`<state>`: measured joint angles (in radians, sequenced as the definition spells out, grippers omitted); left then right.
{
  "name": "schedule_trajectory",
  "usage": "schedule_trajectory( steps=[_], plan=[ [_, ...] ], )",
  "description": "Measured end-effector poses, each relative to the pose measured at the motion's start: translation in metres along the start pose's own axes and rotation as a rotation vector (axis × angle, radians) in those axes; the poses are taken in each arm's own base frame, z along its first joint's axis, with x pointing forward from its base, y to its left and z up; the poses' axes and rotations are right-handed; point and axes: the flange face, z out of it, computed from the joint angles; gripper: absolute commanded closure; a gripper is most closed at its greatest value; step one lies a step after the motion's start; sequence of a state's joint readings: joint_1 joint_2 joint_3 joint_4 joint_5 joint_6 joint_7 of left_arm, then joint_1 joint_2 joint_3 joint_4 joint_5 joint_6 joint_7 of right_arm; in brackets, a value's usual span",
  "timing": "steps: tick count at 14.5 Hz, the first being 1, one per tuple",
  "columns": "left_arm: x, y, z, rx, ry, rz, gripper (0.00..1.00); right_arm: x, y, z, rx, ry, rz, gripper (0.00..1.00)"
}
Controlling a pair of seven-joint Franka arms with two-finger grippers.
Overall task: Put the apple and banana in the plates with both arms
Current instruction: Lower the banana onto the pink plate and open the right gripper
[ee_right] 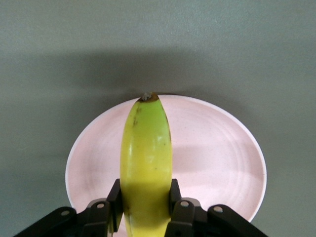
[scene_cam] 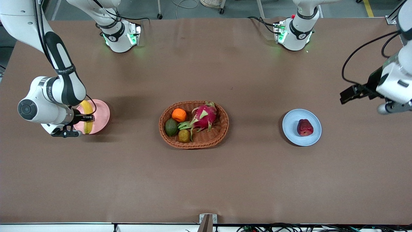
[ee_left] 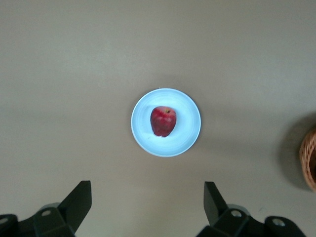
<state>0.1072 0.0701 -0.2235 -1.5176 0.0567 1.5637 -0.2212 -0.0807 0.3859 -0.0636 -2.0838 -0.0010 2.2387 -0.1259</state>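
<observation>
The yellow banana (scene_cam: 86,109) is gripped between the fingers of my right gripper (scene_cam: 87,118), which is shut on it over the pale pink plate (scene_cam: 102,112). In the right wrist view the banana (ee_right: 146,153) lies across the pink plate (ee_right: 217,158), held near its middle by the gripper (ee_right: 146,197). I cannot tell whether it touches the plate. The dark red apple (scene_cam: 304,127) sits on the light blue plate (scene_cam: 291,124). My left gripper (scene_cam: 345,96) is open and empty, up in the air toward the left arm's end of the table. Its wrist view shows the apple (ee_left: 163,121) on the blue plate (ee_left: 186,123), well clear of the gripper (ee_left: 148,197).
An oval wicker basket (scene_cam: 222,129) stands mid-table between the two plates. It holds a dragon fruit (scene_cam: 204,116), an orange (scene_cam: 179,115), an avocado (scene_cam: 171,127) and a brownish fruit (scene_cam: 184,136). Its edge shows in the left wrist view (ee_left: 310,158).
</observation>
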Motion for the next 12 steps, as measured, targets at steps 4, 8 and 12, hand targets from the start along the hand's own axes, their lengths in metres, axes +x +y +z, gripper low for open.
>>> schedule_trajectory(
  steps=[4,8,12],
  plan=[
    [-0.034,0.019,-0.032,0.01,0.022,0.056,0.0,0.0,0.0,-0.011,-0.002,0.021,0.0,0.0],
    [-0.064,0.029,-0.031,0.006,0.006,0.081,0.0,-0.003,0.002,-0.101,-0.007,0.128,0.005,0.0],
    [-0.072,0.021,-0.027,0.007,-0.005,0.068,0.0,-0.011,0.003,-0.249,-0.009,0.182,0.005,0.0]
  ],
)
